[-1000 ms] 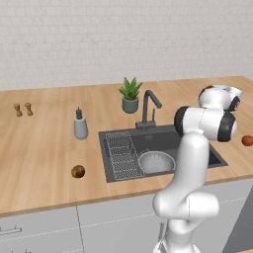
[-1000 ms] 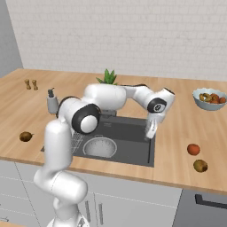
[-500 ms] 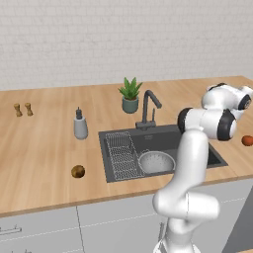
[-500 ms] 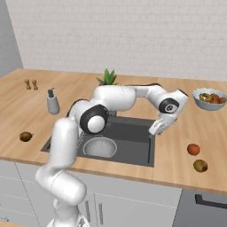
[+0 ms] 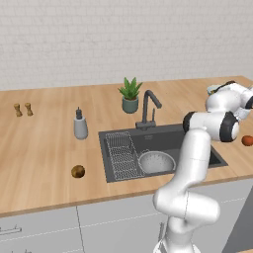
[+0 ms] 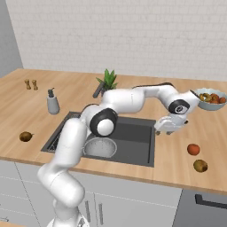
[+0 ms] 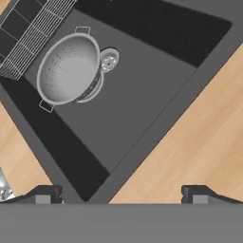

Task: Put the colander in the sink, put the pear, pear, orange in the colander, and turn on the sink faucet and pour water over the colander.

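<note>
Silver-grey colander (image 7: 70,69) sits empty in the sink (image 7: 142,99); the gripper (image 7: 122,193) hangs wide open above the sink's edge, beside the counter (image 7: 204,142), holding nothing.

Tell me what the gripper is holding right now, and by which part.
Nothing is held. The gripper is open, with nothing between its fingertips, over the sink edge; the colander sits in the sink, apart from it.

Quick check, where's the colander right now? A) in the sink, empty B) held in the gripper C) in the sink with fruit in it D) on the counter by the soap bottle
A: the colander sits on the floor of the sink beside the drain, with nothing inside it.
</note>
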Robot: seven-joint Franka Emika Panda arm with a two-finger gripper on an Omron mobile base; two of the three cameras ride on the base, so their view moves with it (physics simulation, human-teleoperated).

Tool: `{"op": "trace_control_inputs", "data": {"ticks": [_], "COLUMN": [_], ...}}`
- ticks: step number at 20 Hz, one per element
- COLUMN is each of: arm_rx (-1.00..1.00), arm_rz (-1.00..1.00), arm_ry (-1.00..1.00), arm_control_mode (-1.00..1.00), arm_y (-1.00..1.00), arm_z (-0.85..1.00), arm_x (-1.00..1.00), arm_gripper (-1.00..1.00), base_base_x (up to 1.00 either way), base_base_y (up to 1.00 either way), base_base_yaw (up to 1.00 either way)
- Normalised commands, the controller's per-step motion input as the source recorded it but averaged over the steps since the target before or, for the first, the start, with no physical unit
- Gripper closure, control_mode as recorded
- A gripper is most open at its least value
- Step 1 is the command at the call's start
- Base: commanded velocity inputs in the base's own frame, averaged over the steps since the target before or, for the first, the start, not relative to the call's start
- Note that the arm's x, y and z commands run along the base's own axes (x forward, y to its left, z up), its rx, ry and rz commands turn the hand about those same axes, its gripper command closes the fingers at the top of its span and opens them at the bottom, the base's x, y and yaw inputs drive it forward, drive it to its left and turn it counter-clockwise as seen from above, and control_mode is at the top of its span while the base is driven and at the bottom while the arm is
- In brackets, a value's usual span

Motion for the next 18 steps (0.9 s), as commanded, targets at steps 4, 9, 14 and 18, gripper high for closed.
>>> {"op": "trace_control_inputs", "data": {"ticks": [4,9,14,18], "arm_rx": [0.00,0.00,0.00,0.00], "arm_rz": [-0.31,-0.32,-0.25,-0.23], "arm_ry": [0.00,0.00,0.01,0.00], "arm_control_mode": [-1.00,-1.00,-1.00,-1.00], "arm_y": [-0.23,-0.18,-0.32,-0.31], "arm_z": [0.00,0.00,0.00,0.00], "arm_x": [0.20,0.26,0.24,0.19], "arm_gripper": [-1.00,-1.00,-1.00,-1.00], "base_base_x": [0.00,0.00,0.00,0.00], "base_base_y": [0.00,0.00,0.00,0.00], "base_base_yaw": [0.00,0.00,0.00,0.00]}}
